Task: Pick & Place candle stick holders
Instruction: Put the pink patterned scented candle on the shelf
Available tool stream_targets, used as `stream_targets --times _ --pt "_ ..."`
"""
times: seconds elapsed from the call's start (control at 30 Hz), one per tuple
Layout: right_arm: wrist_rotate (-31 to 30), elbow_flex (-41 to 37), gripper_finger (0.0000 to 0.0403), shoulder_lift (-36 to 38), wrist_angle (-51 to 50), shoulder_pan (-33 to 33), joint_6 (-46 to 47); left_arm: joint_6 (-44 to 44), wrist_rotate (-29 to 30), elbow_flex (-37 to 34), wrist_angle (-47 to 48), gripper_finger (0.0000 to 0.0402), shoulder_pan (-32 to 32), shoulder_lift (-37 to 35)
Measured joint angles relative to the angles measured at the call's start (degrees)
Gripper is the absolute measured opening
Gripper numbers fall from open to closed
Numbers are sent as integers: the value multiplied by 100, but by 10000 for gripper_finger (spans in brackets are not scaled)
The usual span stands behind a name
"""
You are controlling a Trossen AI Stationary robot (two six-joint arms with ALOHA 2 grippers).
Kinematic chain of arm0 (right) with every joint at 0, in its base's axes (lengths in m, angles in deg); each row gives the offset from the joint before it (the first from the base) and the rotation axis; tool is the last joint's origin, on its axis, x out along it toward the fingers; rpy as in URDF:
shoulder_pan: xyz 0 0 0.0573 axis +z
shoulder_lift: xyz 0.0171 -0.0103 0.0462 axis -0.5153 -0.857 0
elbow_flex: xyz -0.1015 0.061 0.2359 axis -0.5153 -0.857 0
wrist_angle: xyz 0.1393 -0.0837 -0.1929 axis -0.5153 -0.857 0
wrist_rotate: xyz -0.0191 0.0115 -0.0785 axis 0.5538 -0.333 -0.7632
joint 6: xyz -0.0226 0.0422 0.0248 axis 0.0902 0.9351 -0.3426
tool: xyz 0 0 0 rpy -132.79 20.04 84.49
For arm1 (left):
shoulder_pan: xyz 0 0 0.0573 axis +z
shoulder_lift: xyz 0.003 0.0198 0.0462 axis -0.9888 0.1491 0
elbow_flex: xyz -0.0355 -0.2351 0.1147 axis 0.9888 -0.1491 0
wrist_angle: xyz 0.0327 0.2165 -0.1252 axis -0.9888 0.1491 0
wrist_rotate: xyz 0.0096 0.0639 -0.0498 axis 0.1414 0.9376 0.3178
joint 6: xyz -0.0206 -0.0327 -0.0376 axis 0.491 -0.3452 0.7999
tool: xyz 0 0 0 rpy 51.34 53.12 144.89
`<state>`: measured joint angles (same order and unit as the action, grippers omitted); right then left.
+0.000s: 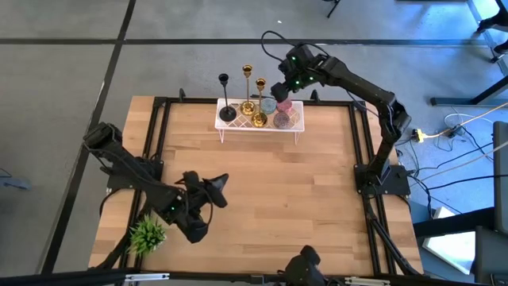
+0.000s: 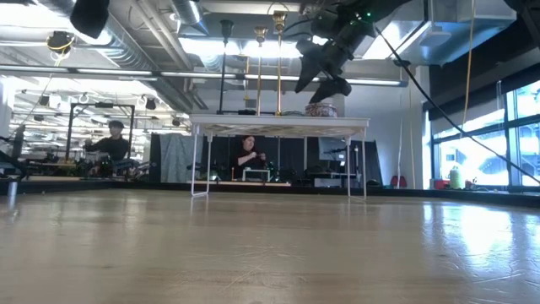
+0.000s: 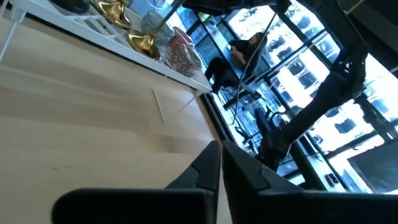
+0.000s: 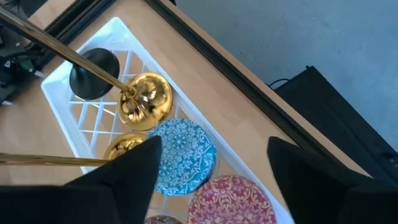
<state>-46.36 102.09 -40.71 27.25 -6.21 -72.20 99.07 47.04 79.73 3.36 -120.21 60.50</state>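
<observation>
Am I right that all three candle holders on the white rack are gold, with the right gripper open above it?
Not quite: only two candle stick holders are gold; the third is black, as the high view shows. They do stand on the white rack, and the right gripper is open above it.

We see a table (image 1: 262, 199) of pale, smooth wood planks with a faint sheen, framed in matt black metal bars, and on it a white rack (image 1: 295, 124) that looks like glossy moulded plastic in an open lattice. On that rack the two gold candle stick holders (image 4: 146, 99) gleam like polished metal, mirror-bright on their domed bases, while the black candle stick holder (image 4: 93, 73) beside them looks dull and matt, and the round discs (image 4: 183, 155) carry printed blue and red patterns on a flat, low-gloss face. The right gripper (image 4: 211, 165) shows fingers of matt black, plastic-looking material, as does the left gripper (image 3: 221, 171), and the small green plant (image 1: 148, 233) looks like spiky plastic.
</observation>
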Motion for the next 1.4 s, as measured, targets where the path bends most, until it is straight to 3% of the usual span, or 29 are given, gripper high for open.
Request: stream_targets --times 0.17,0.43,0.67,1.4 --pt "-131 0 210 2 -124 0 38 -176 -185 0 20 3 82 -2" --pt "28 2 15 -8 -406 4 -87 -357 -205 0 86 3 143 -2" --pt "-32 2 3 -258 -907 16 -111 -306 -205 0 170 2 147 -4" --pt "-525 10 0 -277 -1015 265 -292 -304 -220 0 190 1 145 -6"
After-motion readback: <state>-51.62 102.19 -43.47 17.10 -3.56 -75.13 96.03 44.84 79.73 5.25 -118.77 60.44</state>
